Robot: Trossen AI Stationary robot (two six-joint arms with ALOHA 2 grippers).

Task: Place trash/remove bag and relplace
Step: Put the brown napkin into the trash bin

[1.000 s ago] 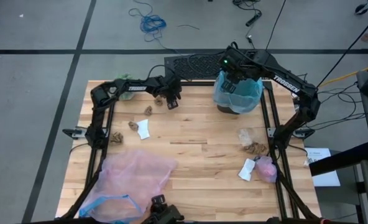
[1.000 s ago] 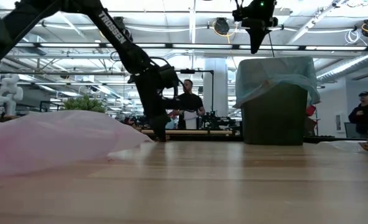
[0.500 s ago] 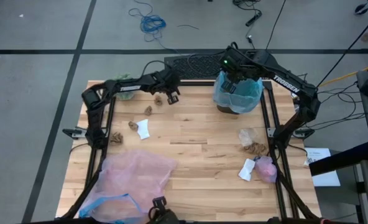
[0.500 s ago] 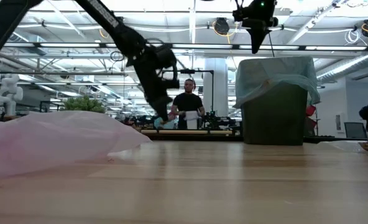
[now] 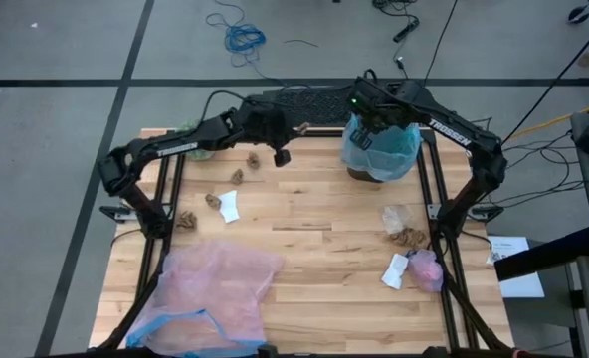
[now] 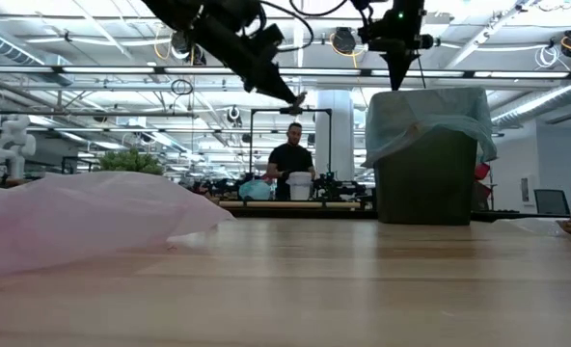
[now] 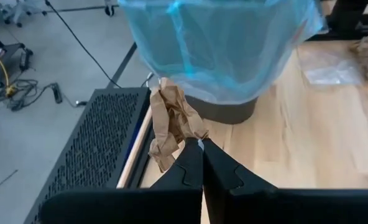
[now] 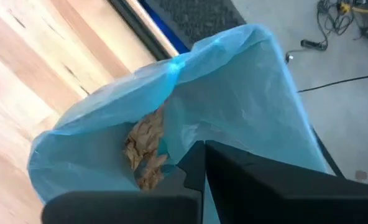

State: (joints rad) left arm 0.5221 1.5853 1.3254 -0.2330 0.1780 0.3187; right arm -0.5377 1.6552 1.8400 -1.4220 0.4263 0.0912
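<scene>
Presently the left gripper (image 7: 202, 144) is clamped on a crumpled brown scrap (image 7: 171, 121), fingers pressed together with the paper pinched at their tips; it hangs in the air near the table's far edge, just beside the bin (image 5: 379, 169) on its left in the high view. The right gripper (image 8: 204, 149) is closed with nothing between its fingers, poised above the bin's mouth. The light-blue bag (image 5: 381, 147) lines the bin, its rim folded over the outside — one brown scrap (image 8: 145, 149) already lies inside it.

Remaining trash on the table (image 5: 314, 249): brown scraps (image 5: 213, 199) and a white paper piece (image 5: 230, 207) on the left side; another brown scrap (image 5: 410, 238), a white piece (image 5: 395, 270) and a pink wad (image 5: 425, 268) on the right. A translucent pink bag (image 5: 215, 288) lies crumpled at the near left corner. Beyond the table a person (image 6: 288, 169) stands.
</scene>
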